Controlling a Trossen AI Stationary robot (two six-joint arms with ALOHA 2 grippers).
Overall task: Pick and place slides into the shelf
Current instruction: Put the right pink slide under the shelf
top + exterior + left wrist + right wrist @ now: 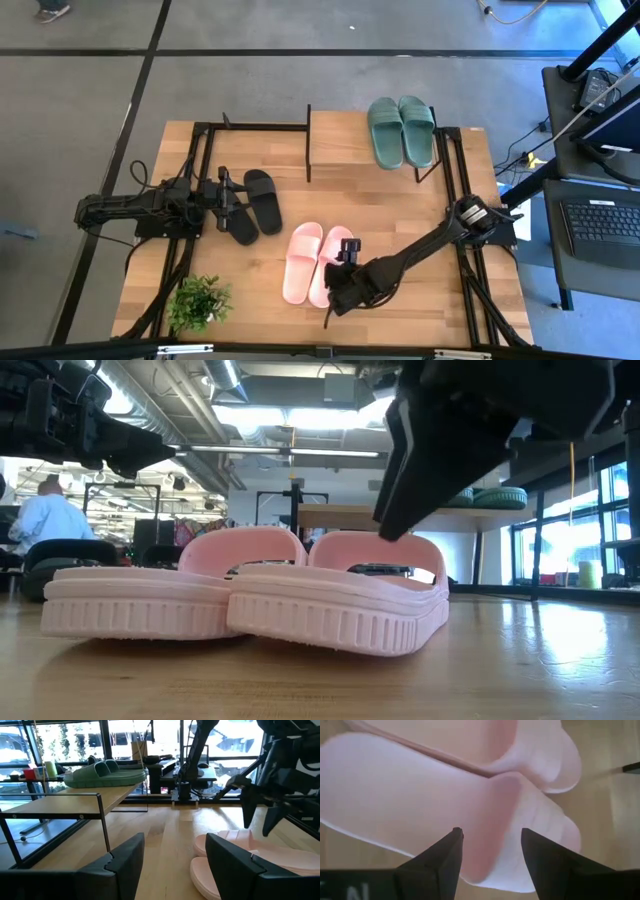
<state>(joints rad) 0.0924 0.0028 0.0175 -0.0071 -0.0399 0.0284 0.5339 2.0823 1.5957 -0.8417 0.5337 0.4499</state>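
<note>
Over the pink pair of slides (305, 263) near the desk's (400, 200) front, the right gripper (489, 851) hangs with its fingers released and spread above one slide's strap, gripping nothing. On the shelf (340, 140) at the back rests the green pair (401, 129). Beside the black pair (252, 205), the left gripper (174, 862) also stands released and empty.

Green slides (401, 130) atop shelf (340, 145)
</note>
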